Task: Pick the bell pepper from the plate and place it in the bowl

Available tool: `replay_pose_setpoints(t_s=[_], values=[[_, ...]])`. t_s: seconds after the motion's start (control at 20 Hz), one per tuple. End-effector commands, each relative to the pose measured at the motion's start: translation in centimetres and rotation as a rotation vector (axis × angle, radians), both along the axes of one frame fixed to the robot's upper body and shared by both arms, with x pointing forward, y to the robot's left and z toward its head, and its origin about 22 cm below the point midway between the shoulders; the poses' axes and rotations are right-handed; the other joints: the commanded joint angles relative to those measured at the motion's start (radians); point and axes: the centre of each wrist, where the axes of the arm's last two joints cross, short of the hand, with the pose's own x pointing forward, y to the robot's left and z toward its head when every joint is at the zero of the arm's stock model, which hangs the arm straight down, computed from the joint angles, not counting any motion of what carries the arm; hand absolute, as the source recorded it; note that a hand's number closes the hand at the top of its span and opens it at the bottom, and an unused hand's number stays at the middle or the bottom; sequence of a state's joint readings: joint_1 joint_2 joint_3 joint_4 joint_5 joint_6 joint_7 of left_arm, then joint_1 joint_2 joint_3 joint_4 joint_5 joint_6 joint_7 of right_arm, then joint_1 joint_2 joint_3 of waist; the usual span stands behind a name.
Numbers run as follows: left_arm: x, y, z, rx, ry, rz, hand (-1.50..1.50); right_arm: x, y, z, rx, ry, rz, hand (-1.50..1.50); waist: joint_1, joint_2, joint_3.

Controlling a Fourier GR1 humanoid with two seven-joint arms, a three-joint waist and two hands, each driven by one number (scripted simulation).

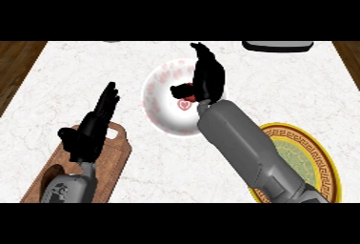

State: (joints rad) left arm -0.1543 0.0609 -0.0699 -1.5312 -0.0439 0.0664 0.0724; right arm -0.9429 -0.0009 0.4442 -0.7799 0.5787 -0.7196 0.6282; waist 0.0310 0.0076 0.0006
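Note:
The red bell pepper [186,88] lies inside the white bowl [160,102], which has a pink pattern and stands at the counter's middle. My right hand [209,76] hovers over the bowl's right half, fingers stretched out toward the far edge, thumb just left of the pepper. The pepper shows only in part, between thumb and palm. The yellow-rimmed green plate [313,159] sits at the lower right, partly hidden under my right forearm, with nothing visible on it. My left hand [95,128] rests open at the left, fingers up.
A wooden cutting board [116,159] lies under my left hand at the lower left. A dark flat object [277,45] sits at the counter's far right edge. Wooden floor borders the white marble counter on both sides.

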Motion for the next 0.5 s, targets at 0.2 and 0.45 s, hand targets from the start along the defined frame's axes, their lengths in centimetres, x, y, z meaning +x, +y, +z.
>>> replay_pose_setpoints(t_s=[0.2, 0.45], values=[[-0.1, -1.0, 0.9, 0.022, 0.026, 0.015, 0.00, -1.6, 0.7, 1.7, 0.203, -0.197, -0.035, -1.50, -0.023, -0.011, 0.000], [0.1, 2.0, 0.4, -0.015, 0.010, 0.018, 0.00, -2.1, -0.3, 3.4, 0.315, -0.173, -0.044, -1.50, -0.033, -0.010, -0.001]])
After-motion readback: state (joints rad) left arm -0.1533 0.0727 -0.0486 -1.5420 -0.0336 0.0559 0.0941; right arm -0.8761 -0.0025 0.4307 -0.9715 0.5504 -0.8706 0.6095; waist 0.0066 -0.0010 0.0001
